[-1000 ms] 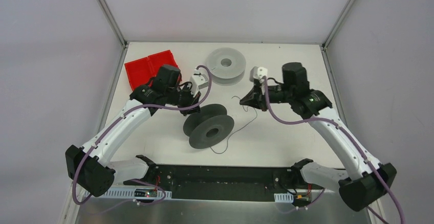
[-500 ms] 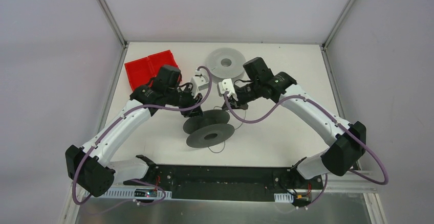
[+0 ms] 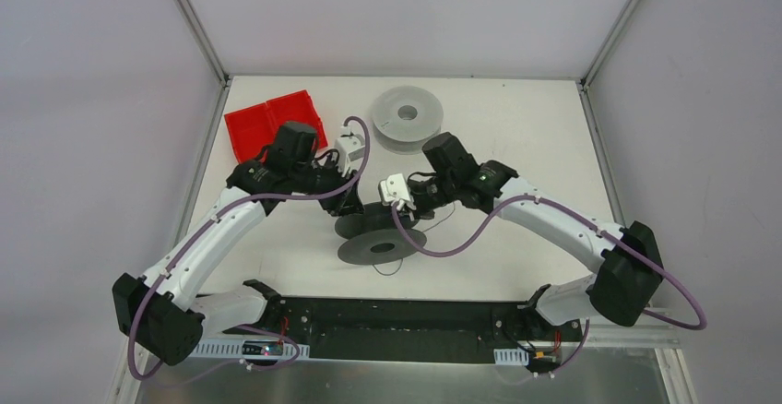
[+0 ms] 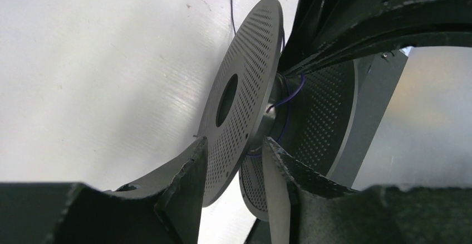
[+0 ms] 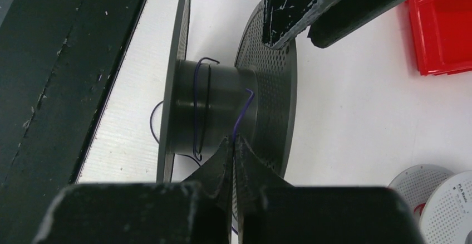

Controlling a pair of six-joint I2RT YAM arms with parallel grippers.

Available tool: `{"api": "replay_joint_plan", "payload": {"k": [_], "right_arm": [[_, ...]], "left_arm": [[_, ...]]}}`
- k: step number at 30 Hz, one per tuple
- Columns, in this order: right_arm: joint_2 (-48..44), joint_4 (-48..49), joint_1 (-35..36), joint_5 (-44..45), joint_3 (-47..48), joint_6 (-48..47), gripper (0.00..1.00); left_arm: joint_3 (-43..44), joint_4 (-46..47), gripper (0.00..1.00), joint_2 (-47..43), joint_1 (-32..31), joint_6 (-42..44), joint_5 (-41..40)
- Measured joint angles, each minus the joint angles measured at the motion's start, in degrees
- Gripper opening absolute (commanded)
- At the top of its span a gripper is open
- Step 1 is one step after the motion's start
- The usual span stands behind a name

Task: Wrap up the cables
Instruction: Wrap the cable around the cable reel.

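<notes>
Cable (image 5: pixel 195 105): thread-thin dark purple wire, a couple of loose loops round the dark grey spool (image 5: pixel 221 113) hub; right gripper (image 5: pixel 234 146) clamped on it beside the hub. Left gripper (image 4: pixel 235 144) released, straddling the spool's flange.

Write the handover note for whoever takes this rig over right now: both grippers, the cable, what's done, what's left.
Left gripper: open, with a finger on either side of one flange of the dark spool.
Right gripper: shut on the cable, right at the hub.
Cable: about two loose turns lie round the hub. A slack tail lies on the table beside the spool.
Done: winding has started.
Left: wind on the slack tail. The turns look loose, so more tension would probably help.
</notes>
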Motion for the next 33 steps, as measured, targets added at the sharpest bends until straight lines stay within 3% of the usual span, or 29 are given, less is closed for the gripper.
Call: {"api": "replay_joint_plan", "payload": {"k": [14,33], "right_arm": [[-0.96,11.08,1.75,3.45,-5.42,4.52,0.0],[-0.7,18.43,1.75,3.13,-7.69,5.95,0.0]], "left_arm": [[-2.32,0.28,0.41,0.04,0.81,0.39,5.97],[-3.23,1.99,0.39,1.29,0.81,2.97,9.16]]}}
